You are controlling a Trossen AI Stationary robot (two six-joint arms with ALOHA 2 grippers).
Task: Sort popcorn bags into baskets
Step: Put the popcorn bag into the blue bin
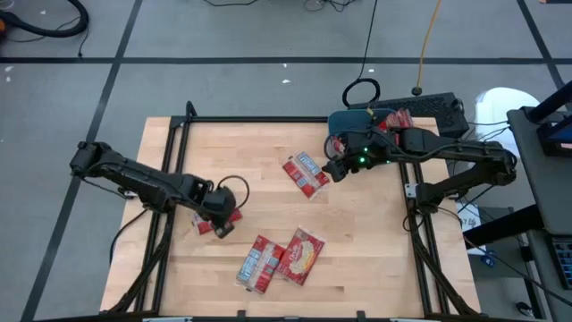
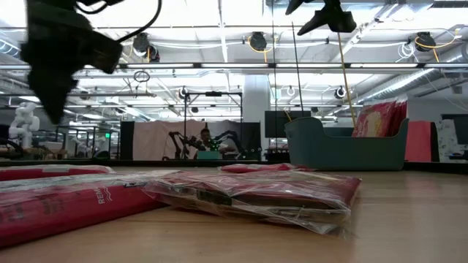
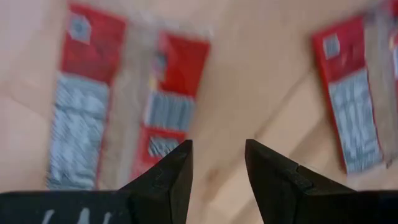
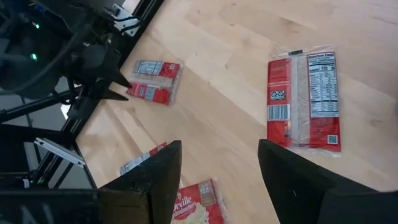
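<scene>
Lying flat mid-table, red popcorn bags (image 1: 306,173) show grey label panels, one (image 1: 301,255) a yellow-cream picture; both grippers' fingers stand apart, empty.

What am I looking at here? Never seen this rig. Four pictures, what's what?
Two dark robot arms work at a wooden table. One camera looks down from above, one sits at table height, and one rides on each wrist. Red popcorn bags lie loose: one near the middle, two together at the front, one under the left gripper. The teal basket at the far right edge already holds some. The right gripper hangs beside it. Both grippers are open and empty.
</scene>
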